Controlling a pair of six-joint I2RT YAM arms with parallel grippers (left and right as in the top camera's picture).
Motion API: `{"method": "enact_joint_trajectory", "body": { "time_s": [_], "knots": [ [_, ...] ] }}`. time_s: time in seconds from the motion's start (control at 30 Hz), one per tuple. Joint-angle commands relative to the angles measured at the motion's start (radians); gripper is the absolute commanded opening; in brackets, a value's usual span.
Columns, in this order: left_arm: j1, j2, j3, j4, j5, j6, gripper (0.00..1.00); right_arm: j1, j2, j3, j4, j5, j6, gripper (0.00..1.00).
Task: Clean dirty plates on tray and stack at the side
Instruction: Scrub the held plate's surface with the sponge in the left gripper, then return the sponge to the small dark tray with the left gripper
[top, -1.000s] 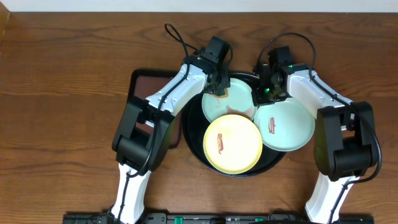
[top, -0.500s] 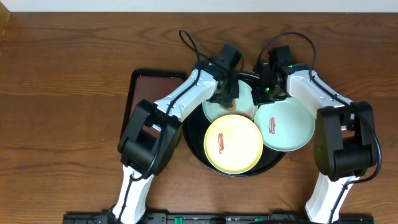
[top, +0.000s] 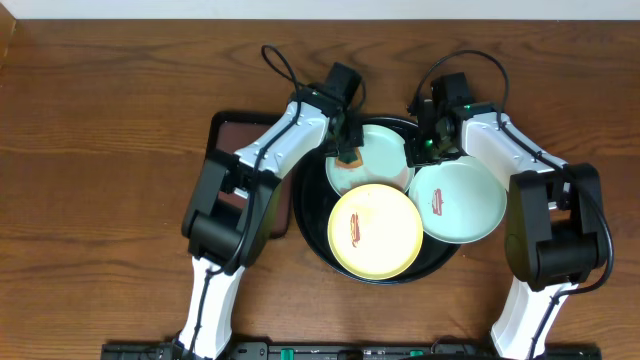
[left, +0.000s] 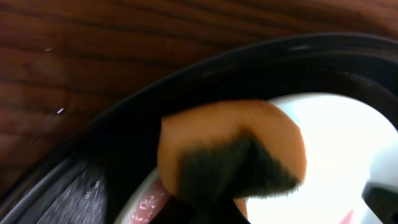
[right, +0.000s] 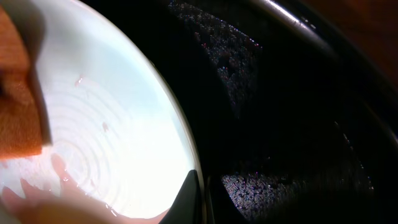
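Jaws on the left gripper (top: 349, 152) clamp an orange sponge (left: 230, 134), pressed onto the far mint-blue plate (top: 380, 148). Right gripper (top: 424, 148): one fingertip (right: 189, 193) sits at that plate's rim; cannot tell whether its jaws pinch it.

Nearest: yellow plate (top: 373, 230), red-brown smear at centre, lying in the black round tray (top: 308, 215), its far edge over the far plate. Touching it on the right is a second mint-blue plate (top: 465, 205), smeared, hanging out over the tray's right rim. Far plate shows wet pink streaks beside the sponge. Left of the round tray, partly under the left arm, is a brown rectangular tray (top: 235, 135) on the wooden table (top: 100, 150).
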Motion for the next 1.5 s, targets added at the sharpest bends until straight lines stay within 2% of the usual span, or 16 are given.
{"method": "enact_joint_trajectory", "body": {
  "time_s": [0.0, 0.13, 0.47, 0.6, 0.8, 1.07, 1.47],
  "knots": [
    [0.003, 0.050, -0.006, 0.042, 0.038, 0.009, 0.08, -0.006, -0.009, -0.005, -0.001, 0.014, 0.014, 0.01],
    [-0.021, 0.050, -0.005, 0.105, 0.053, 0.001, 0.07, -0.006, -0.009, -0.005, -0.001, 0.014, 0.034, 0.01],
    [-0.051, 0.050, -0.005, 0.123, 0.136, 0.019, 0.07, -0.006, -0.009, -0.005, 0.002, 0.014, 0.045, 0.01],
    [-0.048, 0.050, -0.005, 0.114, 0.147, 0.084, 0.08, -0.006, -0.009, -0.005, 0.002, 0.014, 0.050, 0.01],
    [-0.002, 0.050, -0.005, -0.060, -0.110, 0.101, 0.08, -0.008, -0.009, -0.005, 0.004, 0.031, 0.074, 0.01],
    [0.040, 0.016, 0.060, -0.162, -0.108, 0.111, 0.07, -0.008, -0.009, -0.005, 0.025, 0.037, 0.142, 0.01],
    [0.106, -0.208, 0.111, -0.302, -0.109, 0.111, 0.07, -0.007, -0.009, -0.005, 0.049, 0.037, 0.153, 0.01]
  ]
}}
